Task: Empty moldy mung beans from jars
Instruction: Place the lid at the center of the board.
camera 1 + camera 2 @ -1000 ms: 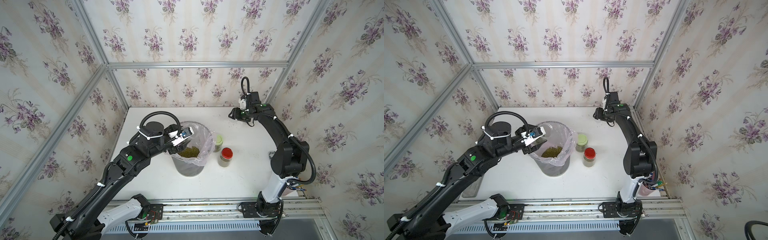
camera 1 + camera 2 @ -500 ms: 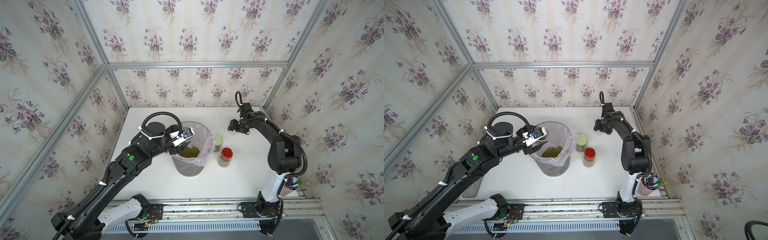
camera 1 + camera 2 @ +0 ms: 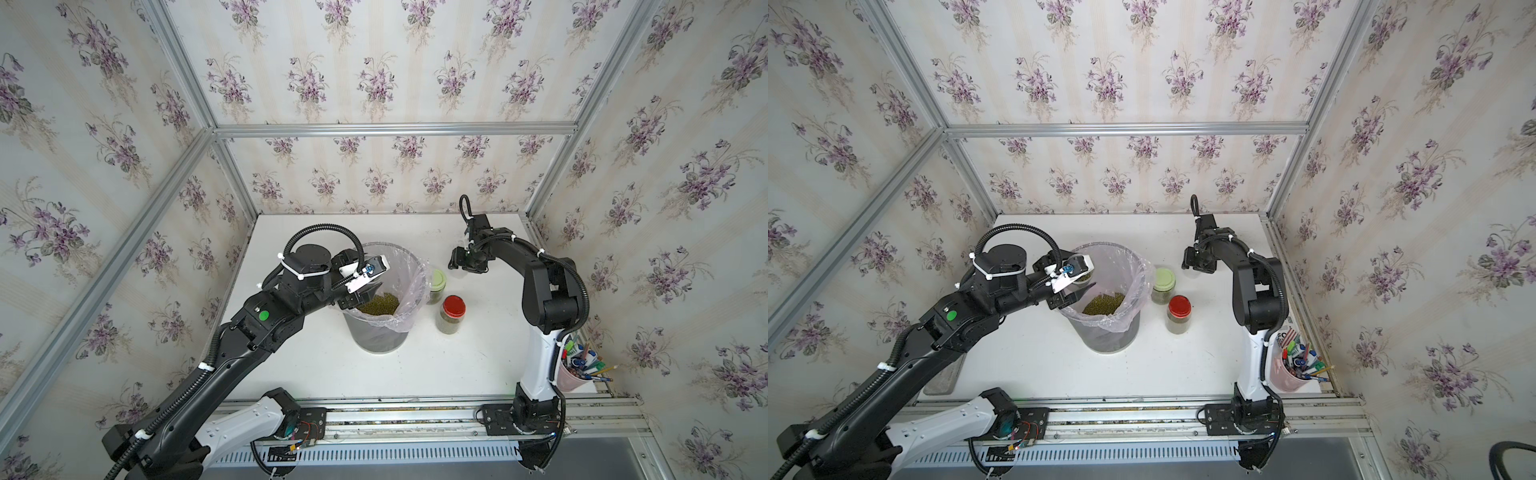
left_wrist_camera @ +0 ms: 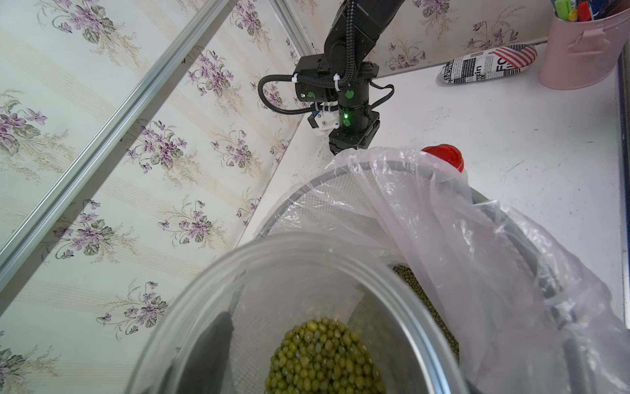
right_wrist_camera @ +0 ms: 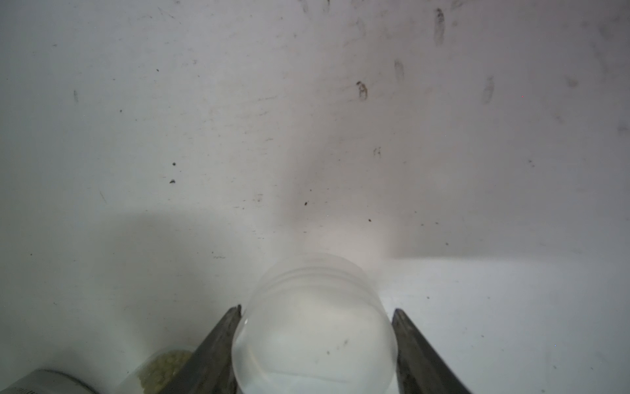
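Your left gripper [image 3: 368, 291] pinches an open jar [image 4: 306, 273] of beans [image 4: 324, 358], bin [image 3: 376, 340] below it; right gripper [image 5: 315, 314] pinches a white lid [image 5: 313, 344].

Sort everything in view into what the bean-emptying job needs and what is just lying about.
Job: open jar, mung beans, green-lidded jar, red-lidded jar, white lid, lined bin.
Lying about: pen cup, printed case.
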